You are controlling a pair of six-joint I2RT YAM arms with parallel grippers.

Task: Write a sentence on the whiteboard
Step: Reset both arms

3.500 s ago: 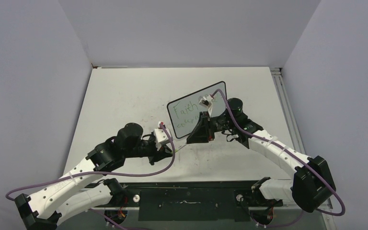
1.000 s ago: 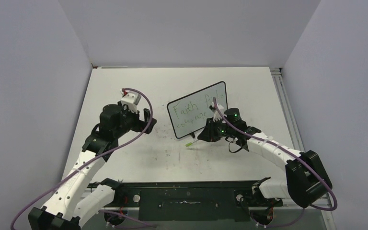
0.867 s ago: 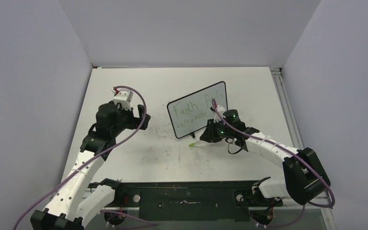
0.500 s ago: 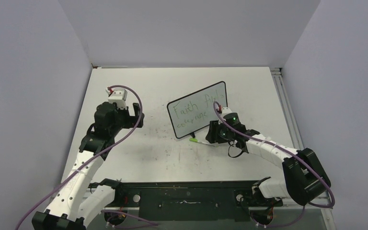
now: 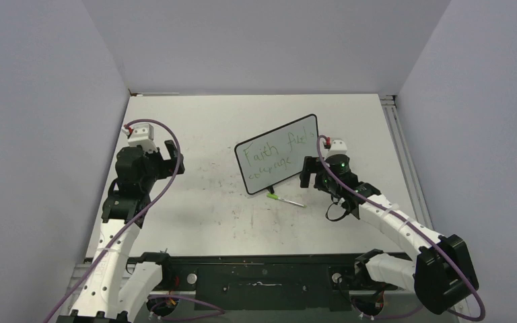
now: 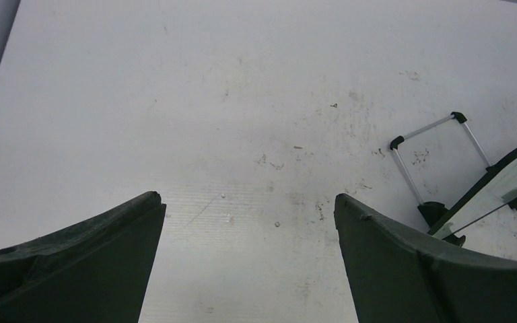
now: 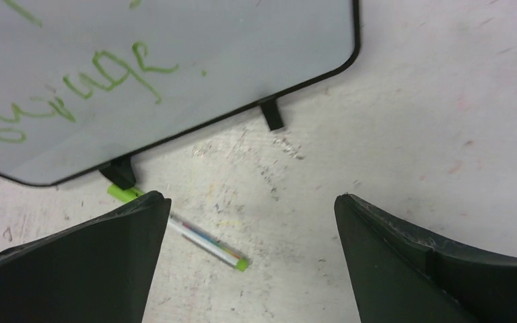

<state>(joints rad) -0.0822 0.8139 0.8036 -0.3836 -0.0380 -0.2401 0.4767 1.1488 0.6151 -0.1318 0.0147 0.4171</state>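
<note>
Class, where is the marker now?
Top view: the marker lies on the table, just in front of the whiteboard, left of the right gripper.

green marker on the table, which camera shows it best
Right wrist: the green marker lies close up on the table just in front of the whiteboard, label stripes visible. Top external shows it whole but tiny. Left wrist does not show it.

The whiteboard [image 5: 277, 153] stands on two small black feet near the middle of the tabletop [image 5: 195, 128]. It leans back, and its right end sits farther back than its left. It is small and glossy, with rounded corners and a thin black frame. The sentence [image 5: 259, 153] is in thin green handwriting on two lines: "Faith fuels" above "courage".
</note>
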